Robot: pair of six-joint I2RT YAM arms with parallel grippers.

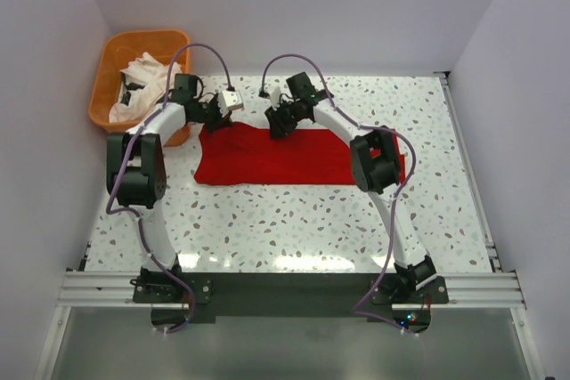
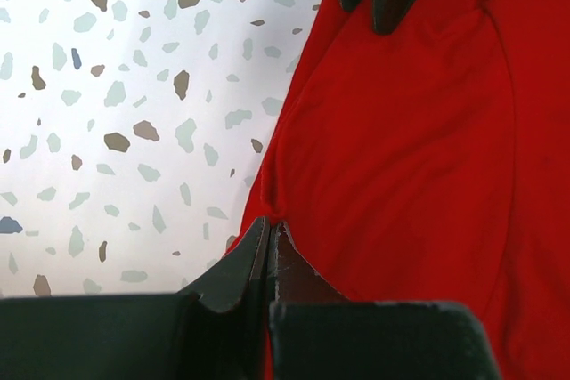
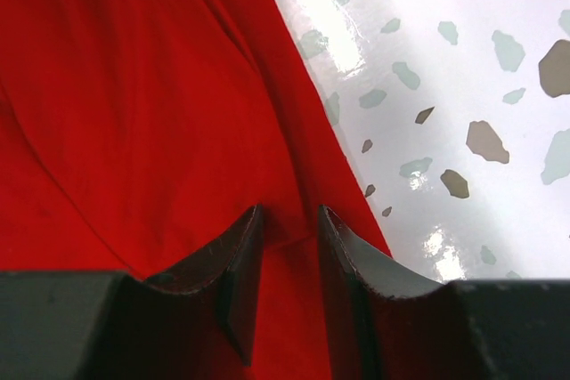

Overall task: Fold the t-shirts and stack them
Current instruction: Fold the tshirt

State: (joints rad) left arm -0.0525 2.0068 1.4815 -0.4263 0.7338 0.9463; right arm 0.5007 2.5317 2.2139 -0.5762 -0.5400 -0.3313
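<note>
Soft, wrinkled red t-shirt (image 1: 285, 159) spread on glossy speckled counter (image 1: 294, 220); left fingers (image 2: 239, 266) pinch its edge, right fingers (image 3: 233, 260) parted over it.

Bright overhead light, glossy glare.

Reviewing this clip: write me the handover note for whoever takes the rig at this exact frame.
Grippers: the left gripper is shut on the red t-shirt at its far left corner. The right gripper has its jaws apart astride the same shirt's far edge, and no grip can be made out.
Things: the red t-shirt lies spread on the table. The white t-shirts are bunched in the orange basket at the far left.
Done: red one laid out; no stack in view.
Left: fold the red one, then take out, fold and stack the whites.
</note>
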